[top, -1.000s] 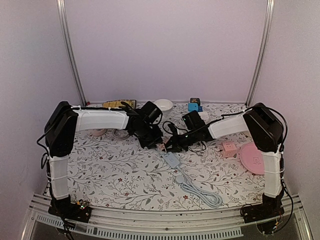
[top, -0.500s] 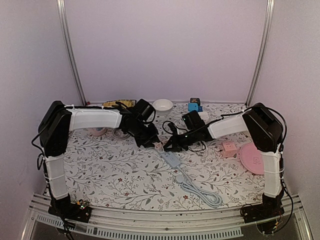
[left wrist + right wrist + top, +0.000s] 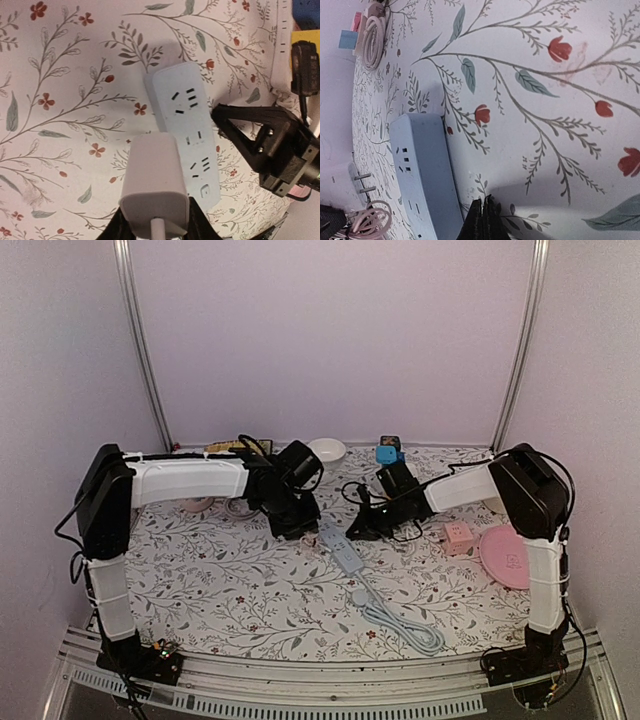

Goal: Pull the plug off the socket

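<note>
The plug [image 3: 152, 185] is a white block with a cord. My left gripper [image 3: 156, 222] is shut on its sides and holds it just left of and above the strip. The socket is a pale blue power strip [image 3: 187, 135] lying flat on the flowered cloth, its slots bare. From above, the left gripper [image 3: 298, 522] hangs at the strip's [image 3: 340, 548] far end. The plug's two metal prongs [image 3: 362, 182] show free in the air beside the strip [image 3: 422, 175]. My right gripper [image 3: 483, 212] is shut and empty, its tips on the cloth beside the strip's right edge; it also shows from above [image 3: 358, 530].
A pink socket cube [image 3: 458, 537] and a pink plate [image 3: 505, 555] lie at the right. A white bowl [image 3: 326, 449] and a blue cube [image 3: 386, 454] stand at the back. The strip's coiled cable [image 3: 400, 625] trails toward the near edge.
The left arm has swung outward and its gripper has lifted the plug slightly back from the strip. The right gripper has drawn a little to the right.
</note>
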{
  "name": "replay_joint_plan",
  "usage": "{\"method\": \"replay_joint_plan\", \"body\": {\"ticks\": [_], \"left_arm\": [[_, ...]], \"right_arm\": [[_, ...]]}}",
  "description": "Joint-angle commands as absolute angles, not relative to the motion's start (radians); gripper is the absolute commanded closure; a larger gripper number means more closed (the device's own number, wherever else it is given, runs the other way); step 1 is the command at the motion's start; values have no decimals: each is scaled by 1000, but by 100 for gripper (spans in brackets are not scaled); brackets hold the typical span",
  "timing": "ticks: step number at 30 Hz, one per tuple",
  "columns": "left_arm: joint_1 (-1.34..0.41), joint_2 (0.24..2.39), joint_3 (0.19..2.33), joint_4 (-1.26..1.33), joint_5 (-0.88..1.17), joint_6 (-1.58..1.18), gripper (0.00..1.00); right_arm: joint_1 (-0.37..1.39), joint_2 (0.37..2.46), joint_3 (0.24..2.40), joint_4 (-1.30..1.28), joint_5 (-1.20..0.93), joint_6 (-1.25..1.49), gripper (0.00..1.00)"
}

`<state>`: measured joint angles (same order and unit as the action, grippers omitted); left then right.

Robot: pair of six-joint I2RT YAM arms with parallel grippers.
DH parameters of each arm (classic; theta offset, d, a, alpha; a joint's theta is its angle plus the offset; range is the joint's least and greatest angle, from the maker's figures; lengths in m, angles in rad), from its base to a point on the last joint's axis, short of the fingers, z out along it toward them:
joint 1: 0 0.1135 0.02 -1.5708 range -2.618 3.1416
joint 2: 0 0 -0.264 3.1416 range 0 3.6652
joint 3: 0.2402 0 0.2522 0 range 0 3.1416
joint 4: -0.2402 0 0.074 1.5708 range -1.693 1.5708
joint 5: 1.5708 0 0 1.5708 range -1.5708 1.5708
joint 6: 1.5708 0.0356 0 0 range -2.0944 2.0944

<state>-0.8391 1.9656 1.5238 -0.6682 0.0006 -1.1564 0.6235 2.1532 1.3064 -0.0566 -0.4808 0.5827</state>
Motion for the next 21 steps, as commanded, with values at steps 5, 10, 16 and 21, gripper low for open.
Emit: {"method": "replay_joint_plan", "body": {"ticks": [5, 10, 16, 21], "left_arm": [[-811, 1815, 1377, -660, -47, -1165, 100], [-776, 1718, 1217, -589, -40, -1191, 100], [-709, 1585, 998, -505, -33, -1214, 100], [-641, 1475, 838, -436, -22, -1232, 94]], "right_arm": [[629, 2013, 1319, -238, -342, 485, 98], [629, 1942, 1336, -266, -319, 436, 97], [630, 1856, 1344, -317, -226, 377, 95], [622, 1814, 1370, -361, -153, 340, 88]]}}
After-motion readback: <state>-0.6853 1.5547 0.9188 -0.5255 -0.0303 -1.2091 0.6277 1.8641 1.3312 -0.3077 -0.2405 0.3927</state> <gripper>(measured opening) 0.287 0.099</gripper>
